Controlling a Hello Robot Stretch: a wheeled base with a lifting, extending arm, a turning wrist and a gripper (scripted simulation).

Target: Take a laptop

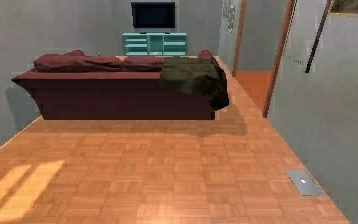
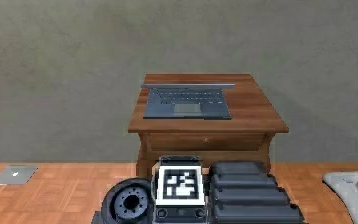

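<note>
**Step in hand: approach for pickup.** The laptop (image 2: 187, 101) lies on the wooden bench (image 2: 262, 122) in the arm side view; its lid is laid open, nearly flat, and it sits toward the left of the bench top, close to the front edge.

**Arm end.** A white marker square (image 2: 179, 185) shows at the bottom edge, with a dark round body (image 2: 127, 203) just left of it; the jaws cannot be made out there, so whether they grip anything cannot be told.

**Procedure (judgement).**
- The laptop stands roughly in line with the marker square, so little base correction seems needed.
- Lift the arm above the bench top before extending, or it may strike the front edge.
- The laptop is thin and flat, so take it by one edge, and expect the hinged lid to swing when raised.

**Second candidate.** A grey flat slab (image 2: 15, 174) lies on the parquet floor (image 1: 137, 170); it also appears at the forward view's lower right (image 1: 302, 182); it may be a closed laptop, but this cannot be confirmed.

**Markings.** The grey slab bears a small white logo, but no writing can be read; the marker square carries a black code pattern, not text.
</note>
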